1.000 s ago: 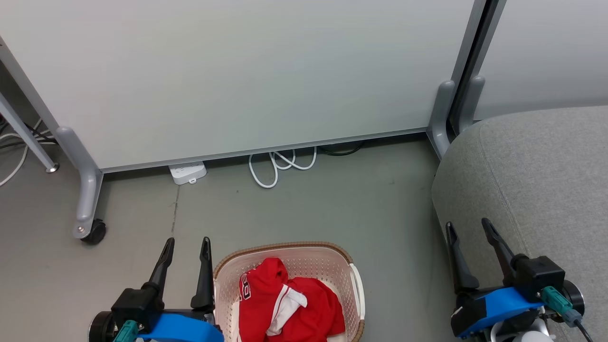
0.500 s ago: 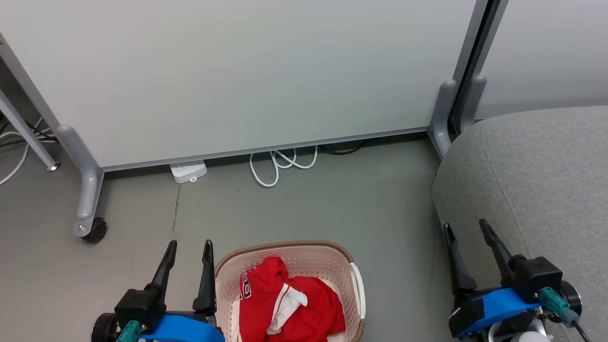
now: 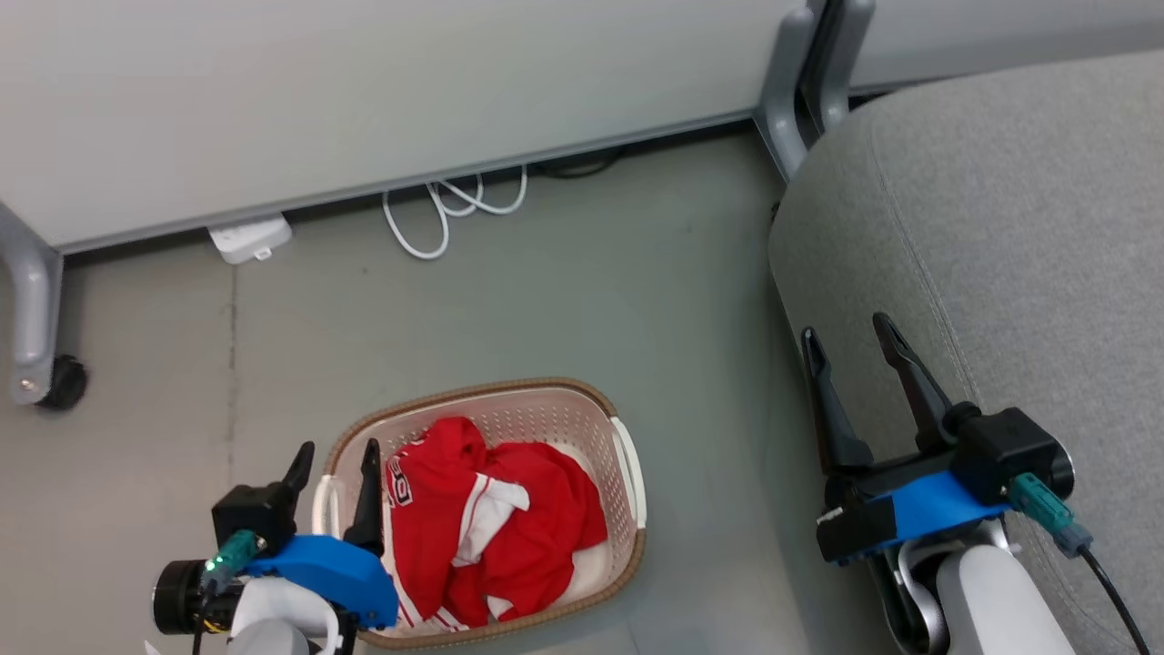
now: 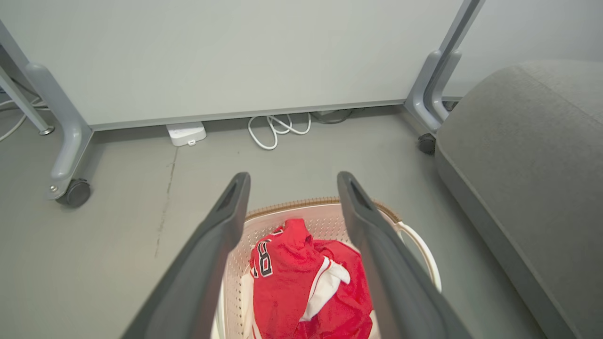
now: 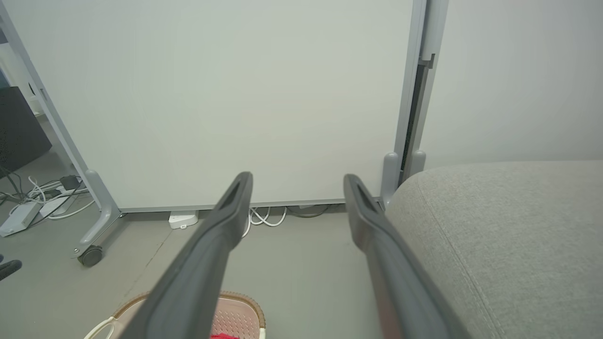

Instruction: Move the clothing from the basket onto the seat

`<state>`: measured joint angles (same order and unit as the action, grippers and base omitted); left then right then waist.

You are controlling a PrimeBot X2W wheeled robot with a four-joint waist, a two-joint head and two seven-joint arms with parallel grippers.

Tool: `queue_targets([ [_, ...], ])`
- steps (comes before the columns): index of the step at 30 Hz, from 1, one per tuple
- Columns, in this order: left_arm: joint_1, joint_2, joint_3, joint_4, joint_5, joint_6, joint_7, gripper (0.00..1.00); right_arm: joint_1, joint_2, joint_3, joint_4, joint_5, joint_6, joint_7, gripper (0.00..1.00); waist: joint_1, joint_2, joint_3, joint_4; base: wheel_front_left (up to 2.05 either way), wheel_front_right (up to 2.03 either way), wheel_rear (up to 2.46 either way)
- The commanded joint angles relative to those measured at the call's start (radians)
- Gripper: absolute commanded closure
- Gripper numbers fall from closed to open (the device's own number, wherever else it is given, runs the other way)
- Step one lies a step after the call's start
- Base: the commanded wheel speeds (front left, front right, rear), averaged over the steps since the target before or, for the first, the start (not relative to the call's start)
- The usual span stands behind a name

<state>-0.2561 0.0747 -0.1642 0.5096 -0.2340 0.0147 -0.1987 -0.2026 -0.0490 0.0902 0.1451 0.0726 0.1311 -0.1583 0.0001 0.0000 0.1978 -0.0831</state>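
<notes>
- The left gripper (image 3: 336, 450) hovers at the left edge of the basket (image 3: 546, 420), fingers spread and empty; one finger shows just beside the clothing (image 3: 473, 509), the other outside the rim.
- The clothing lies crumpled inside the basket, which stands on the floor (image 3: 637, 273); its white print looks like numerals, partly folded away.
- The right gripper (image 3: 846, 327), also spread and empty, is over the near edge of the seat (image 3: 1000, 200), well apart from the basket.
- Beyond, a white power strip (image 3: 247, 238) and a looped white cable (image 3: 446, 205) lie at the foot of a grey partition (image 3: 364, 91).
</notes>
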Motion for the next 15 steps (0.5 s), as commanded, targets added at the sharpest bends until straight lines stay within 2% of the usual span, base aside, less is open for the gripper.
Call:
queue_targets([
  [1, -0.047, 0.011, 0.019, 0.042, -0.012, 0.013, 0.021, 0.0, -0.04, -0.003, 0.018, -0.006, 0.012, -0.001, -0.011, 0.0, -0.0001, 0.0, 0.123, -0.091, 0.0, 0.0, 0.0],
  [11, -0.262, 0.075, 0.056, 0.245, -0.033, 0.04, 0.121, 0.0, -0.164, -0.002, 0.094, 0.013, 0.082, -0.001, -0.071, 0.0, -0.0001, 0.0, 0.384, -0.228, 0.0, 0.0, 0.0],
  [15, -0.339, 0.111, 0.075, 0.31, -0.03, 0.076, 0.154, 0.0, -0.196, -0.001, 0.125, 0.033, 0.116, -0.001, -0.09, 0.0, -0.0001, 0.0, 0.458, -0.269, 0.0, 0.0, 0.0],
])
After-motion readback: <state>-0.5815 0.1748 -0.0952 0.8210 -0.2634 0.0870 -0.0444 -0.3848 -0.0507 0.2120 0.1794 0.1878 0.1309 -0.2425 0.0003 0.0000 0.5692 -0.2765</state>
